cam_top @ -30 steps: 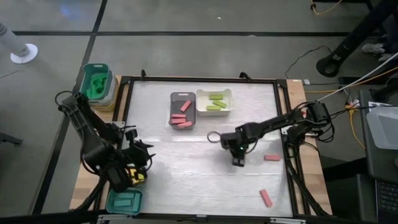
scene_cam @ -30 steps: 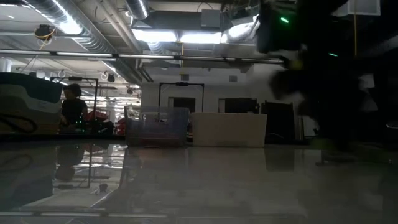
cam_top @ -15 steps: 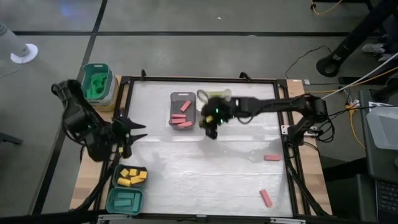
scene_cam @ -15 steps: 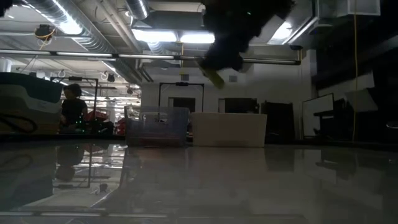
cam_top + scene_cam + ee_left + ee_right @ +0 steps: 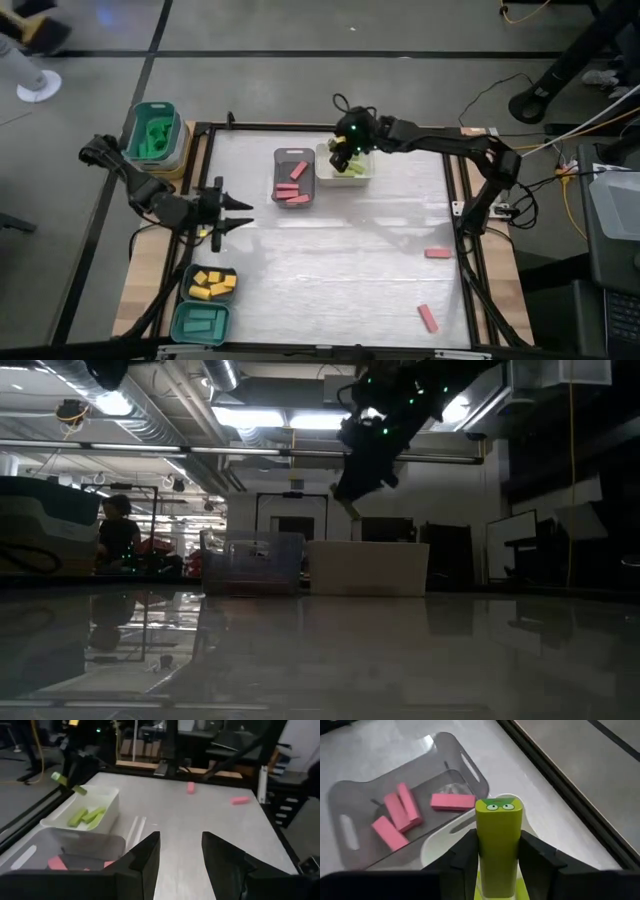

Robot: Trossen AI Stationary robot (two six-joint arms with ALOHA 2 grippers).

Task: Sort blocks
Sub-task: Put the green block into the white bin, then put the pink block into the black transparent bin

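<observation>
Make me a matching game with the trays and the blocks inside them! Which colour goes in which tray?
Trays:
1. grey tray
2. white tray
3. right gripper
4. bare table

Blocks:
A. light green bars lying inside
B. one light green block held between the fingers
C. two pink blocks lying loose
D. pink blocks inside

Pairs: 1-D, 2-A, 3-B, 4-C

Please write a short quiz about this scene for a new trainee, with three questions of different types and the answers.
1. True or false: the right gripper holds a pink block.
2. Which tray is the right gripper above? A) grey tray B) white tray C) teal tray
3. How many pink blocks lie loose on the table?

Key: 1. False: it is a green block. 2. B. 3. Two.
</observation>
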